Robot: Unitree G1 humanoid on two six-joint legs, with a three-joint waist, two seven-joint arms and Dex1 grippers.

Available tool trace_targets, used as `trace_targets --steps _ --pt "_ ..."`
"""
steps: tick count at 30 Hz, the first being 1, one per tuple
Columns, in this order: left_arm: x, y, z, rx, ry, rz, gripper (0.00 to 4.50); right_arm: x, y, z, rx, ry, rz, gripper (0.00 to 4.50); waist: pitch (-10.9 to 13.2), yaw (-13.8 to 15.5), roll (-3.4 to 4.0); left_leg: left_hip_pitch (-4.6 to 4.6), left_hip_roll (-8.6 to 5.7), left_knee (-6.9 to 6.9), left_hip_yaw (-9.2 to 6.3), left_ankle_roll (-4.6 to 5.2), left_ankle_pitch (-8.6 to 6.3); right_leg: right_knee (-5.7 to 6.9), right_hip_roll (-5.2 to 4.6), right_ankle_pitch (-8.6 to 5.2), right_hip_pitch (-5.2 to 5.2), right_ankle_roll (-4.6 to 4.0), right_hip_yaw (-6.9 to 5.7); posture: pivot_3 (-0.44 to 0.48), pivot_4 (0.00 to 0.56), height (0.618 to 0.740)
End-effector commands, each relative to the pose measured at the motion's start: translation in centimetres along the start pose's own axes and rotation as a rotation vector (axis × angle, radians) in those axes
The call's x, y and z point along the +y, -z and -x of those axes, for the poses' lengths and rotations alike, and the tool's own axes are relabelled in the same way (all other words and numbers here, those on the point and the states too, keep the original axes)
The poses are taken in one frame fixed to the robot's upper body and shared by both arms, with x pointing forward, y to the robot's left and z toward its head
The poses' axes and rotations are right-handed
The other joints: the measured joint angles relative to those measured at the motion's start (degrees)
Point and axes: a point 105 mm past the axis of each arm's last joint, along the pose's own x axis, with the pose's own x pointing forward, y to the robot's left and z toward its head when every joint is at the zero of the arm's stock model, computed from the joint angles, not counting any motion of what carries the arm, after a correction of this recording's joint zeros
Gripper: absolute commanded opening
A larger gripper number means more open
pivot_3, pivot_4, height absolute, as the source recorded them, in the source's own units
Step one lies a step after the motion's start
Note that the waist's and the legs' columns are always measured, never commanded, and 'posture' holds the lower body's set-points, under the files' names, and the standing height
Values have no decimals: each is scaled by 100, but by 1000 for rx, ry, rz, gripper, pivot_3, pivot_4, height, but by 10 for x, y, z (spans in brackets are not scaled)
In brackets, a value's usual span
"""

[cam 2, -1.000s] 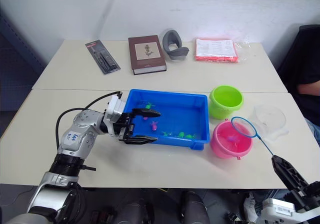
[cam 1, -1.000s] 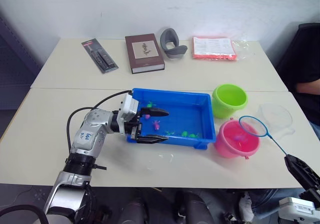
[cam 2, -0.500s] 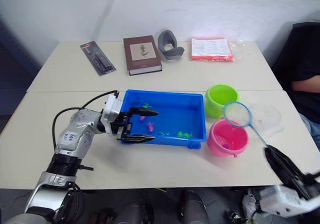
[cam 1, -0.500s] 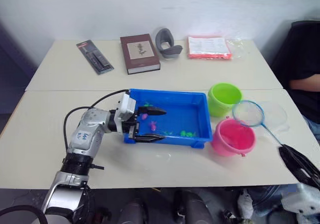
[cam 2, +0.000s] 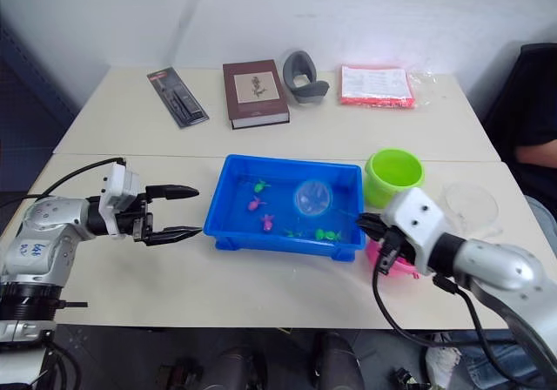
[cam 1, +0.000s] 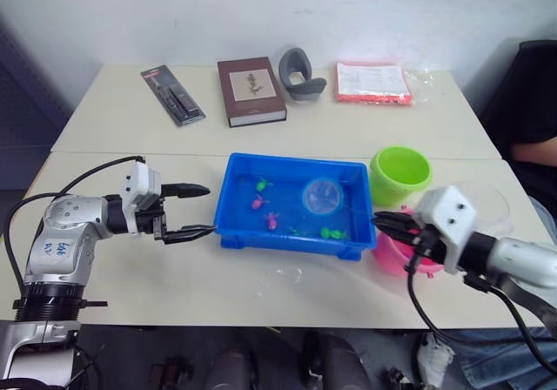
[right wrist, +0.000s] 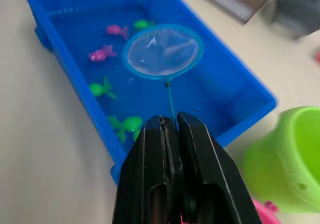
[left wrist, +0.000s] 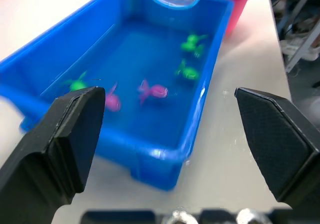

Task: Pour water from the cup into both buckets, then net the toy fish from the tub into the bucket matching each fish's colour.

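Note:
The blue tub (cam 1: 287, 244) sits mid-table, holding water and several tiny toy fish, pink ones (cam 1: 258, 203) and green ones (cam 1: 329, 232). My right gripper (cam 1: 385, 224) is shut on the thin handle of the net (cam 1: 320, 197), whose blue hoop hangs over the tub's right half; in the right wrist view the net (right wrist: 162, 51) hovers above the fish. My left gripper (cam 1: 198, 210) stands open just left of the tub, apart from it. The green bucket (cam 1: 399, 172) is right of the tub. The pink bucket (cam 1: 390, 256) is partly hidden behind my right gripper. The clear cup (cam 1: 489, 200) stands further right.
At the table's back lie a black packet (cam 1: 174, 96), a brown book (cam 1: 251, 90), a grey curved object (cam 1: 300, 75) and a pink-red packet (cam 1: 372, 83). A person in black (cam 1: 531, 103) sits at the right edge. Water drops (cam 1: 283, 277) lie before the tub.
My left gripper has drawn back leftward from the tub's left end, still open. My right gripper has swung the net from above the pink bucket to over the tub.

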Motion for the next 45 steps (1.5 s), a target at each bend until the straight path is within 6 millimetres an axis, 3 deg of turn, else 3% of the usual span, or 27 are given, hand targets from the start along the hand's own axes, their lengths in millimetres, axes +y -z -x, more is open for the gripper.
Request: trace_targets --steps 1,6,14,18,28,35,45 --pt "1 -5 2 36 4 -50 4464 -7 5 -13 79 -27 37 0 0 15 0 -6 0 2 0 1 0 -2 0 1 -2 2 -4 0 150 740" --pt "-1 -1 3 63 17 -57 4464 -6 4 -35 124 -103 52 0 0 4 0 -66 -4 16 -1 3 3 24 10 7 -57 13 -20 0 150 740" --pt "0 0 6 60 -20 -41 4464 -6 1 -62 191 -203 85 0 0 -53 0 -76 -4 17 8 5 6 25 46 12 -67 21 -59 0 150 740" --pt "-2 0 6 68 -13 -46 4464 -2 -12 -78 144 -258 64 0 -1 -78 0 -78 1 15 7 4 6 22 51 12 -69 21 -63 0 150 740" --pt "-5 -1 4 66 -7 -48 4464 9 -25 -90 75 -322 -16 0 0 -80 0 -80 0 15 7 2 7 25 51 12 -71 21 -65 0 150 740" --pt "-4 -2 3 65 -1 -48 4464 8 -43 -71 -33 -321 -167 0 -1 -66 0 -81 -1 16 6 1 7 25 51 12 -71 21 -66 0 150 740" --pt "-6 -15 -12 7 59 -66 4464 -1 -36 -2 -120 -200 -261 0 0 -30 0 -82 -4 13 4 1 7 23 51 12 -71 22 -64 0 150 740"
